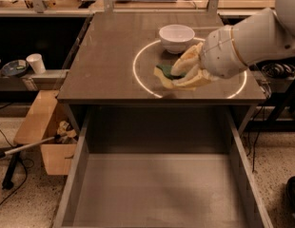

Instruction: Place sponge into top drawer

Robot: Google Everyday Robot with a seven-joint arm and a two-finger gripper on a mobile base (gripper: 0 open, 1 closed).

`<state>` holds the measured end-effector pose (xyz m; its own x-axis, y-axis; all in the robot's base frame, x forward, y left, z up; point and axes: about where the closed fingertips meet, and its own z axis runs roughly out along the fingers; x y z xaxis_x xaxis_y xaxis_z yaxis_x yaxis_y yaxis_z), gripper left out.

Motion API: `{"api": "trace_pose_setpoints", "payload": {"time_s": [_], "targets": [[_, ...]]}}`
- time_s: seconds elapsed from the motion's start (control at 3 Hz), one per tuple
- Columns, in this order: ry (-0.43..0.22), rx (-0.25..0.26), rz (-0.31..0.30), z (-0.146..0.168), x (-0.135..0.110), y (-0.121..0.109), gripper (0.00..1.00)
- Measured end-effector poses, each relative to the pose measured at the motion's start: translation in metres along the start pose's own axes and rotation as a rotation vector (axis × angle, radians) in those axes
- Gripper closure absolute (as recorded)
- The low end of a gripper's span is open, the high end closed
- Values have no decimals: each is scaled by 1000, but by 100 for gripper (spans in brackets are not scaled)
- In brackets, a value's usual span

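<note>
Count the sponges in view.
1: the sponge, gripped in the hand over the table in front of the white bowl. The top drawer holds none; others may be hidden.
</note>
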<state>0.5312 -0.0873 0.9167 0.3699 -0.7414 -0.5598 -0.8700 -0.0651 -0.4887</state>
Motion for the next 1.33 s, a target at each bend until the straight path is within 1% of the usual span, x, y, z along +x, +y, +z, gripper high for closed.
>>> {"api": "trace_pose_setpoints", "payload": {"time_s": [0.33, 0.67, 1.0, 1.33], "targets": [[34, 22, 36, -5, 4, 19, 100], [66, 56, 114, -11, 14, 48, 100], [82, 71, 148, -15, 19, 60, 100], [82, 72, 149, -15, 19, 60, 100]]}}
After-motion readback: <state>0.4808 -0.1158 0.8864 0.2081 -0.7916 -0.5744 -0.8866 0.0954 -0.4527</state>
